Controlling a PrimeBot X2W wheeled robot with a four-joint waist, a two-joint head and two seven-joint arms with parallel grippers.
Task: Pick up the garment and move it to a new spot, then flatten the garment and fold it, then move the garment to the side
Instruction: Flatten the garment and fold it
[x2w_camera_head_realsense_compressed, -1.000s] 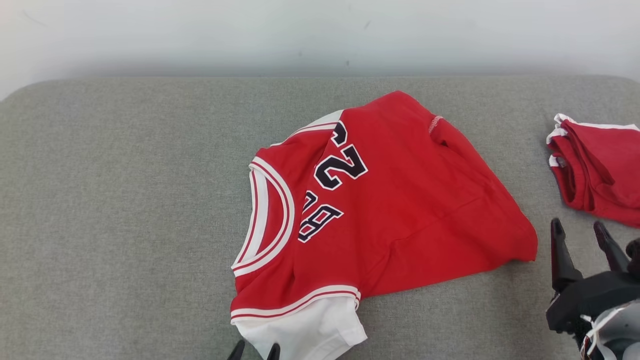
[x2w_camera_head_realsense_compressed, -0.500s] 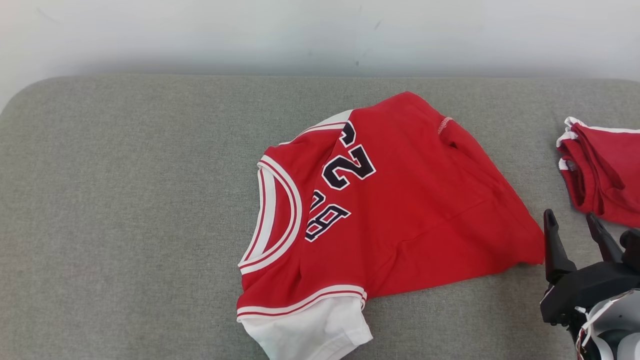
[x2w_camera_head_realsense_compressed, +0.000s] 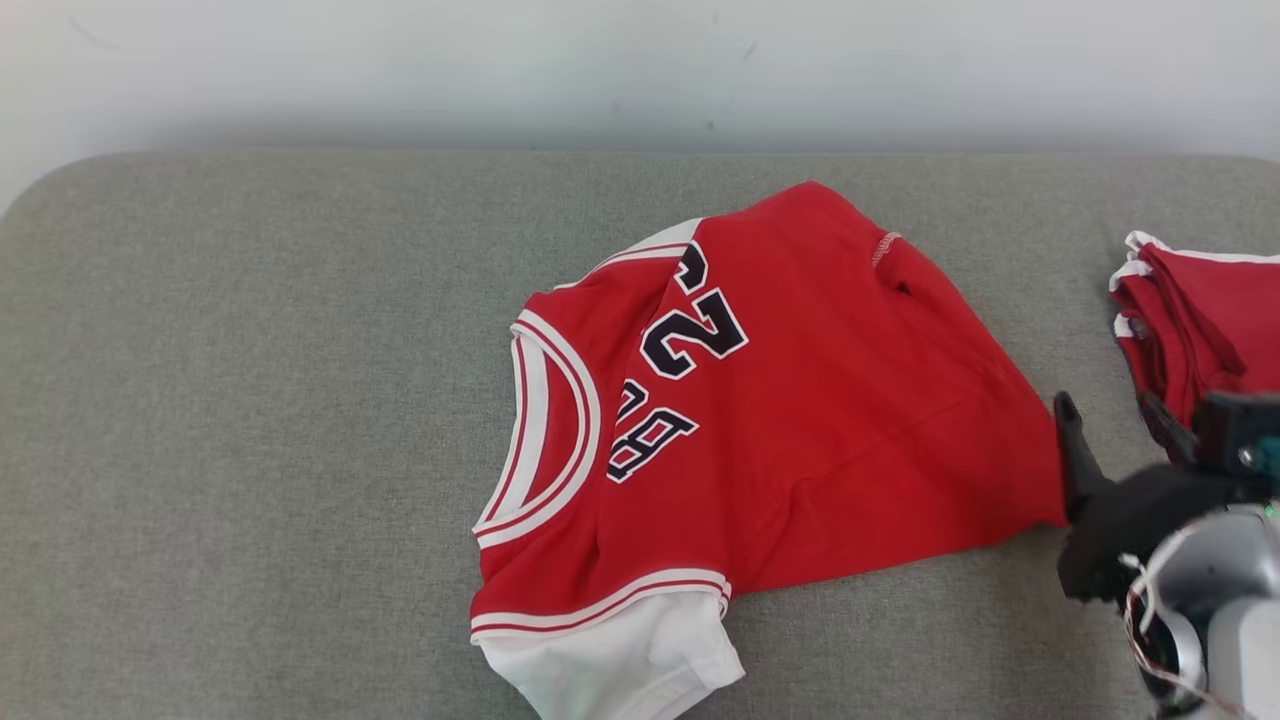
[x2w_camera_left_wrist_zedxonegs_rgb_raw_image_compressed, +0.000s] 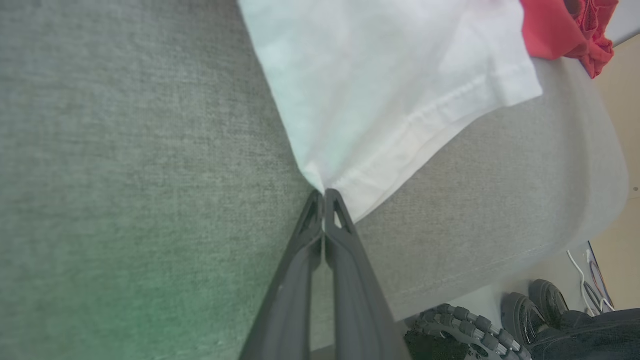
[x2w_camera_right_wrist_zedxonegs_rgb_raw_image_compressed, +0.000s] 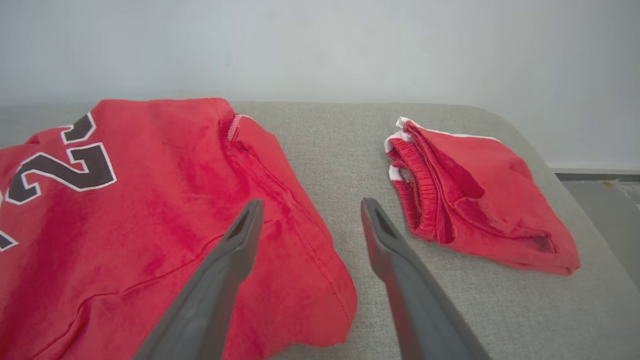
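The left claw is pressed together on the outermost corner of the white sleeve, where the cloth is drawn into a point at the fingertips. Only a small bite of hem appears to be caught, so a slow, low lift is advised; a jerk would probably pull the thin corner free. The right claw is held spread, its near finger just above the bottom hem corner of the jersey. That corner is best taken with a deep pinch through both layers before anything is raised, so that the garment is carried taut between two opposite corners and does not bunch.

The jersey is laid slightly right of the middle of the counter, collar to the left and hem to the right, creased and partly doubled over itself. Its body is made of a soft red knit, trimmed with white and red bands, and dark numerals edged in white are stitched on. A second red garment, loosely folded, with a ribbed waistband, is set well apart at the right. The counter is covered in a coarse grey weave with rounded corners.
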